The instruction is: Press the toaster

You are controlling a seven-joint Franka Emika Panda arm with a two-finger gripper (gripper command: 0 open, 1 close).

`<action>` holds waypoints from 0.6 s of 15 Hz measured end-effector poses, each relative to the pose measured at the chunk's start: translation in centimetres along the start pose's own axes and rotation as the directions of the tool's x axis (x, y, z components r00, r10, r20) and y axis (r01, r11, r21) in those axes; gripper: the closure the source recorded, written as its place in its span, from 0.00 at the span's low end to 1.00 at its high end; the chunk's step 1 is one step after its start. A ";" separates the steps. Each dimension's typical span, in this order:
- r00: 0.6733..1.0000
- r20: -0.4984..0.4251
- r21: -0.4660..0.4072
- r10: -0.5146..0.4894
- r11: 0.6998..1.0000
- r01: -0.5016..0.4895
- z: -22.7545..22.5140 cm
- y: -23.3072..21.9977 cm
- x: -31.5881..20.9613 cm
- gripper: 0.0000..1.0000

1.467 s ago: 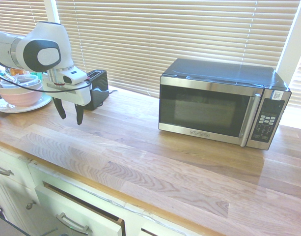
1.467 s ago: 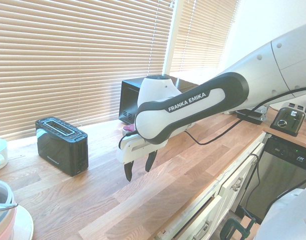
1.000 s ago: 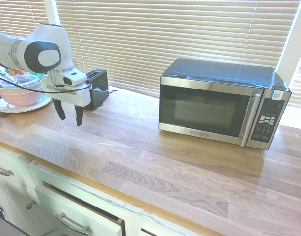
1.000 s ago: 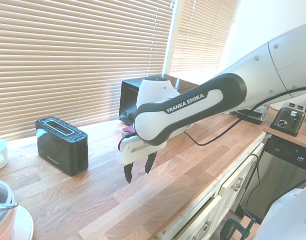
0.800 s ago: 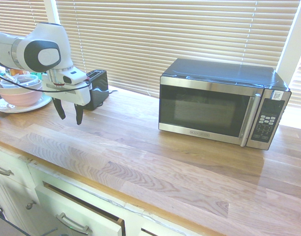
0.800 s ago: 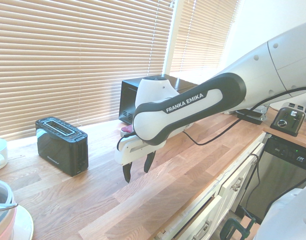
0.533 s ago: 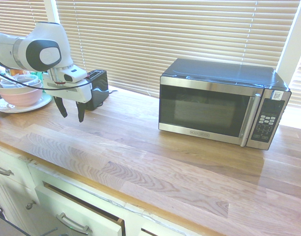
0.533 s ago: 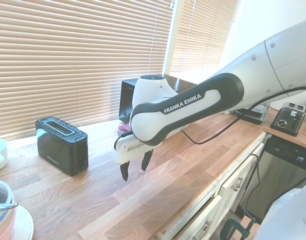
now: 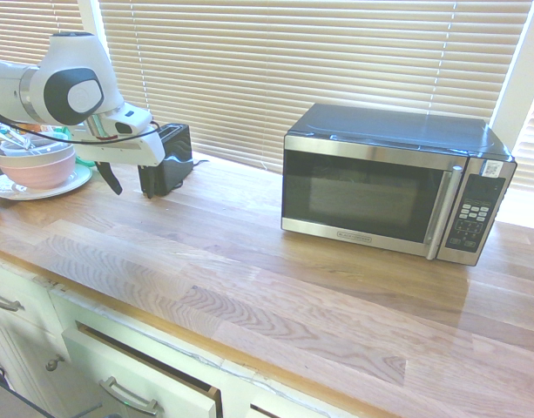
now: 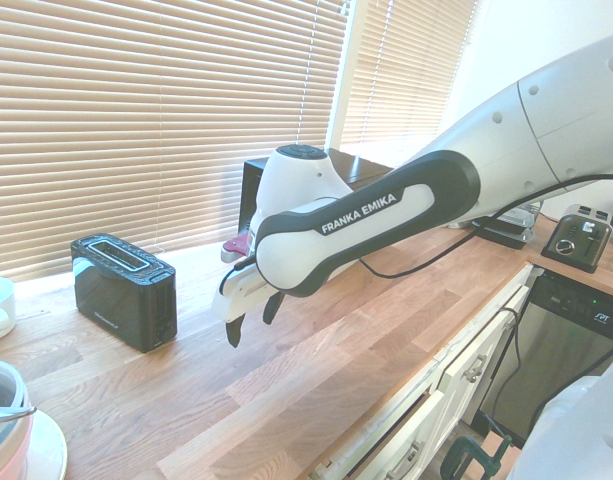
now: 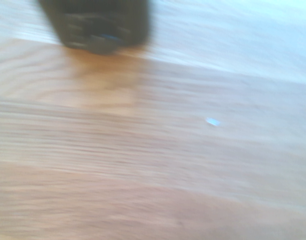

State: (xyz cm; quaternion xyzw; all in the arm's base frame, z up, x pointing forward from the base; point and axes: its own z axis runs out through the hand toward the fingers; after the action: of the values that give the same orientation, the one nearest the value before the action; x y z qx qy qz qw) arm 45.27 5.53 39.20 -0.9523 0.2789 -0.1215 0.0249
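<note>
**Approach to the toaster, nothing pressed yet**

While the toaster [image 10: 123, 291] sat on the wooden counter [image 9: 275, 279] by the blinds, well apart from the microwave [image 9: 393, 183], we judged the next move needed the claw [image 10: 250, 319] carried above the toaster's lever end, then pushed straight down. We saw the claw spread wide, empty, touching nothing, hanging near the toaster.

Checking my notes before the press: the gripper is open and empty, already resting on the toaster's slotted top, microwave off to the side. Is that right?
Not quite. The gripper is open and empty, but it hangs in the air beside the toaster, clear of its slotted top; the second exterior view shows the gap. The microwave does stand off to the side.
</note>
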 end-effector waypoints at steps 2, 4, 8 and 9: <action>0.998 -0.047 0.024 -0.050 0.998 0.051 -0.6 -1.2 -0.4 0.00; 0.990 -0.109 0.042 -0.090 0.995 0.095 -1.3 -2.5 -0.7 0.00; 0.963 -0.219 0.087 -0.158 0.980 0.180 -3.4 -5.0 -0.8 0.00; 0.956 -0.243 0.099 -0.165 0.976 0.193 -4.1 -5.4 -0.6 0.00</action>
State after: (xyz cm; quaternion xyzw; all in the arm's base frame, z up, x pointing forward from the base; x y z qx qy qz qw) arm 46.67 10.49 43.66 -0.9495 0.1844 -0.2510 0.0388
